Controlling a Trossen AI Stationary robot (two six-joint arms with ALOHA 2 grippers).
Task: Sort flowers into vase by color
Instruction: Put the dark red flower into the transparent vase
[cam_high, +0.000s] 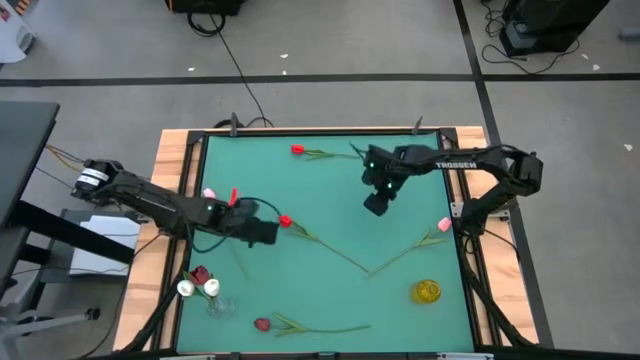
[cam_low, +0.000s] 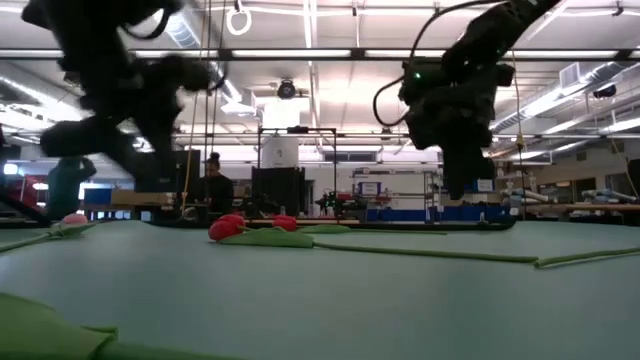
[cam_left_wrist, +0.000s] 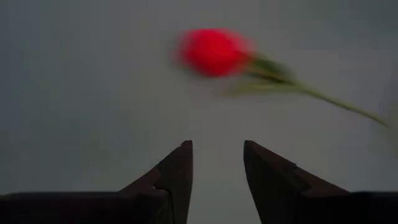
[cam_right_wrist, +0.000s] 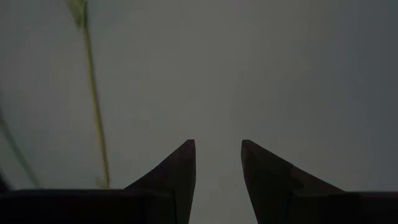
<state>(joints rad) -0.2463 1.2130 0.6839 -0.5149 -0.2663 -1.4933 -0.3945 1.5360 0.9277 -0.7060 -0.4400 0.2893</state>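
Several tulips lie flat on the green table (cam_high: 330, 200). A red one (cam_high: 285, 221) lies mid-table, its stem running toward the near right; its head shows in the left wrist view (cam_left_wrist: 214, 51). My left gripper (cam_high: 268, 233) is open and hovers just left of that head, touching nothing. My right gripper (cam_high: 378, 204) is open above bare mat right of centre, with a green stem (cam_right_wrist: 93, 93) off to one side. Another red tulip (cam_high: 298, 150) lies by the far edge, a pink one (cam_high: 443, 226) at the right, and a dark red one (cam_high: 262, 324) at the near edge.
A clear vase (cam_high: 216, 303) at the near left stands with white heads and a dark maroon head (cam_high: 198, 275) in it. A yellow vase (cam_high: 427, 291) stands near right. A pink head (cam_high: 209, 193) and something red (cam_high: 233, 197) show beside the left arm. A person (cam_low: 213, 185) stands beyond the table.
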